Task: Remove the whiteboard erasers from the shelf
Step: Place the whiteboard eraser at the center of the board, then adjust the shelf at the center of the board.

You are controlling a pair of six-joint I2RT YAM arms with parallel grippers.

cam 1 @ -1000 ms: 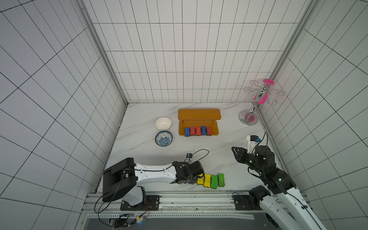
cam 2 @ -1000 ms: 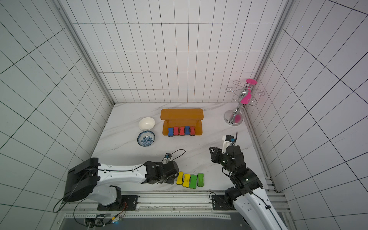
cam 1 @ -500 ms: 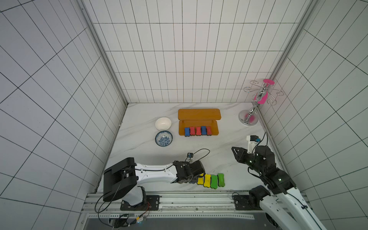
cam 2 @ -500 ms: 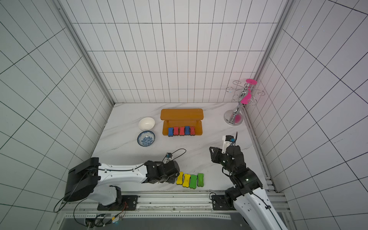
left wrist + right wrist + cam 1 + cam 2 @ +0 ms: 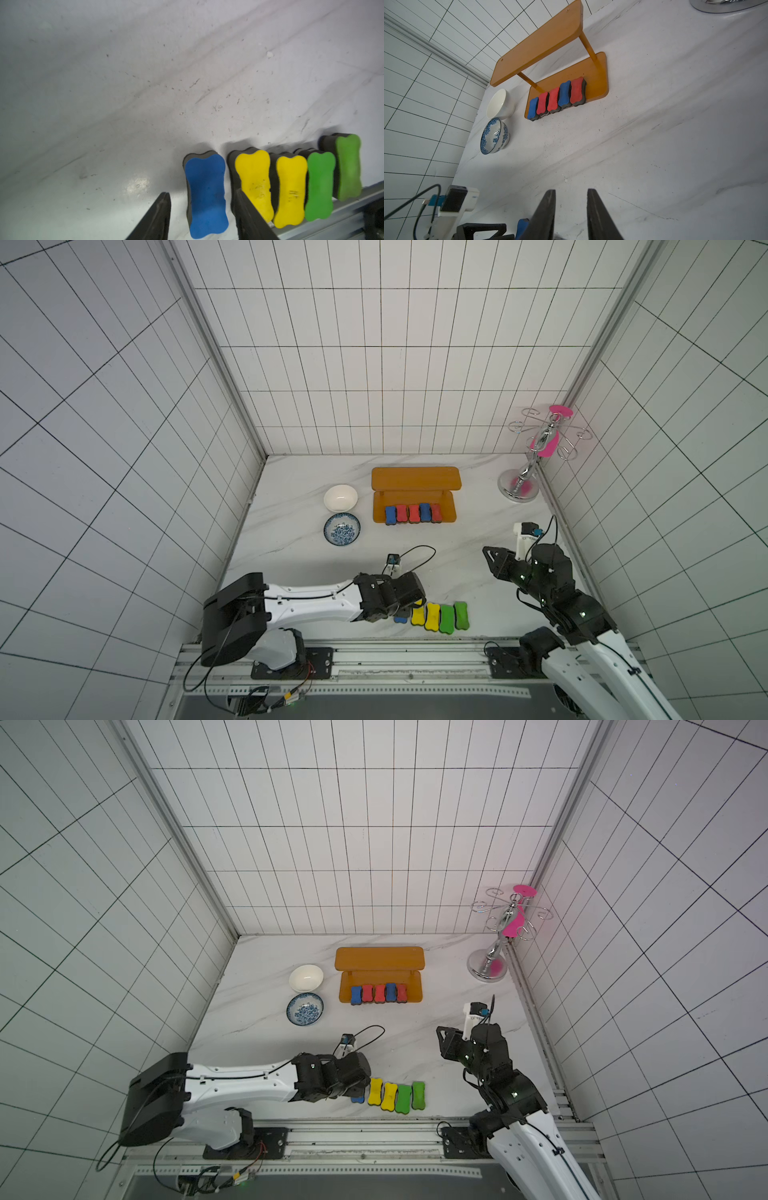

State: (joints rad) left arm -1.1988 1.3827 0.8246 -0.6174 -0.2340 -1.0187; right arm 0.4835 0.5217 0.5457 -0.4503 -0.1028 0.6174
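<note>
Sitting side by side on the lower board of the shelf point(image 5: 415, 479) are five whiteboard erasers point(image 5: 411, 513), two blue and three red. Near the front edge of the table point(image 5: 291, 539) lie two yellow erasers point(image 5: 417, 614) and two green erasers point(image 5: 446, 618) in a row, a blue eraser point(image 5: 205, 197) just beside them, unpinched between the parted jaws of the left gripper point(image 5: 201, 192). The right gripper point(image 5: 571, 190) hovers well apart, jaws slightly parted, empty.

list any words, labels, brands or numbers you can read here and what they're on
No text reads clearly in any view.
Dark scratchy marks on a yellow eraser, left wrist view: too blurred to read, possibly only scuffs.
Tiny dark print on the white camera mount at the right wrist, in a top view: too small to read.
</note>
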